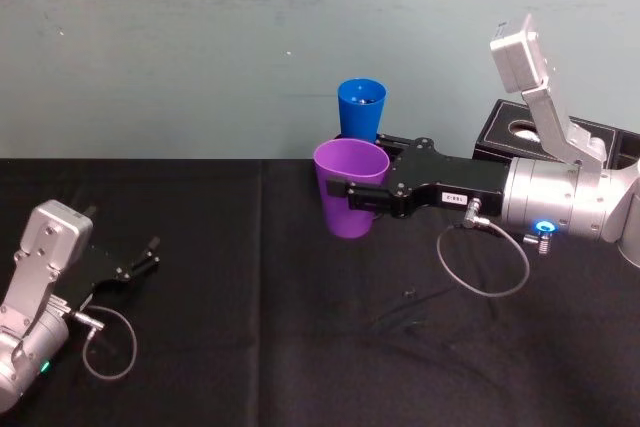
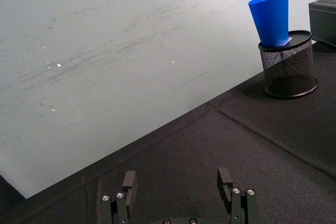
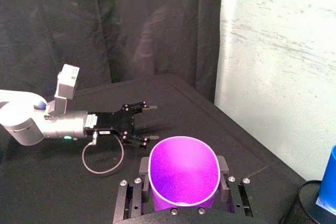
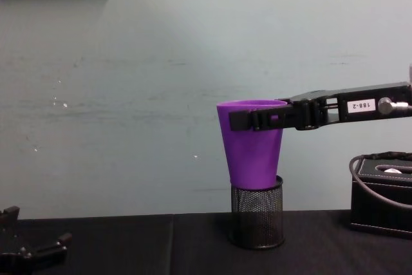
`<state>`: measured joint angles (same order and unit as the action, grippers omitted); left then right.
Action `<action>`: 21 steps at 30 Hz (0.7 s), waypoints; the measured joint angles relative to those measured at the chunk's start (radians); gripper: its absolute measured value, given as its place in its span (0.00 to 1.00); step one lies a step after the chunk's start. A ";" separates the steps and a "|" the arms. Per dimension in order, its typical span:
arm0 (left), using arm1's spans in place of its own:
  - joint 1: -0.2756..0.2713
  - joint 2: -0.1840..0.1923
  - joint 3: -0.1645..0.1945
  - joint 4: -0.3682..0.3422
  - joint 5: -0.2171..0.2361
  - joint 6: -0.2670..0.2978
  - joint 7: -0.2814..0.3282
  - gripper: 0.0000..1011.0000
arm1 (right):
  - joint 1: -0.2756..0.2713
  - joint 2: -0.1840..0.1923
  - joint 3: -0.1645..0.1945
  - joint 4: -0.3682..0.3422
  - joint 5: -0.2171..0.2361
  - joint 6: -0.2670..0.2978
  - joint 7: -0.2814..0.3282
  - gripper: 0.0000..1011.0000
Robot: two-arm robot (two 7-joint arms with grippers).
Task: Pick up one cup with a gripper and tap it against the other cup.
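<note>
The purple cup (image 1: 350, 190) hangs upright in the air above the black table, with my right gripper (image 1: 352, 175) shut on it just below its rim. In the right wrist view the fingers (image 3: 222, 174) clamp the purple cup (image 3: 184, 170) from both sides. The blue cup (image 1: 361, 107) stands behind it, on top of a black mesh holder (image 2: 289, 66). The right wrist view shows a gap between the purple cup and the blue cup (image 3: 329, 177). In the chest view the purple cup (image 4: 252, 152) hides the blue one. My left gripper (image 1: 150, 252) rests open at the table's left.
A black box (image 1: 540, 137) stands at the back right beside the mesh holder (image 4: 257, 220). Cable loops hang from both wrists. The pale wall runs right behind the table's far edge. Bare black cloth (image 1: 250, 297) lies between the two arms.
</note>
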<state>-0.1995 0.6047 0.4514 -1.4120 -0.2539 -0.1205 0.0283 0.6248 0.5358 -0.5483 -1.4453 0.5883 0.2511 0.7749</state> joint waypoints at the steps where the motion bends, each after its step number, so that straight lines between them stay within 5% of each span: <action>1: 0.000 0.000 0.000 0.000 0.000 0.000 0.000 0.99 | 0.000 0.000 0.000 0.000 0.000 0.000 0.000 0.72; 21: 0.000 0.000 0.000 0.000 0.000 0.000 0.000 0.99 | 0.000 0.000 0.000 0.000 0.000 0.000 0.000 0.72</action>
<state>-0.1995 0.6047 0.4514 -1.4120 -0.2539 -0.1205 0.0283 0.6248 0.5358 -0.5483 -1.4453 0.5883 0.2512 0.7749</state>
